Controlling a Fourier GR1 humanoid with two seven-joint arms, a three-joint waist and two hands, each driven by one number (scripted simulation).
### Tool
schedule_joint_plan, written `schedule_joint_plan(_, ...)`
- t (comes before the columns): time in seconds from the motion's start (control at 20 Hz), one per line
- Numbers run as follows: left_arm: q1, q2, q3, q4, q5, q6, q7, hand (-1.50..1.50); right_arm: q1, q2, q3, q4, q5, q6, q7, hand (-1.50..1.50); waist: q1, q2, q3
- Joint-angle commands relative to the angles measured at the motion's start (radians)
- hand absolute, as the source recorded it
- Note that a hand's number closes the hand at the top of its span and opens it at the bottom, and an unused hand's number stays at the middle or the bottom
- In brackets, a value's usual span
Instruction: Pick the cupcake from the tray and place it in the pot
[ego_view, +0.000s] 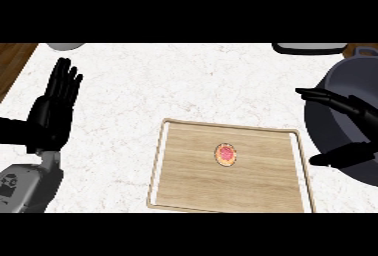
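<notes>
Left hand (53, 107) at view's left over white counter (192, 80), fingers straight, resting. Cupcake (226, 154) on wooden tray (192, 190), near tray centre, untouched. Right hand (347, 127) right of tray, well apart from cupcake, fingers and thumb spread, over dark pot (347, 75).

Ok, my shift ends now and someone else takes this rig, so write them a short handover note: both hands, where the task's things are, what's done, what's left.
Left hand: open, fingers straight, resting over the white marble counter at the left, holding nothing.
Right hand: open, thumb and fingers spread, holding nothing, in front of the dark grey round pot at the right edge.
Small pink-frosted cupcake: sits near the middle of the light wooden rectangular tray, untouched.
Done: nothing yet.
Left: grasp the cupcake, lift it, place it in the pot.
</notes>
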Motion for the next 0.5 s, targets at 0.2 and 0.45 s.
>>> schedule_joint_plan(0.2, -0.016, -0.007, 0.034, 0.047, 0.012, -0.051, -0.02, 0.0, -0.057, -0.024, 0.15, -0.168, 0.219, 0.038, 0.255, -1.5, -0.004, -0.002, -0.002)
schedule_joint_plan(0.45, 0.041, -0.021, 0.036, -0.02, -0.014, -0.04, -0.015, 0.0, -0.094, 0.054, 0.202, -0.286, 0.247, 0.127, 0.5, -1.5, 0.004, -0.004, -0.002)
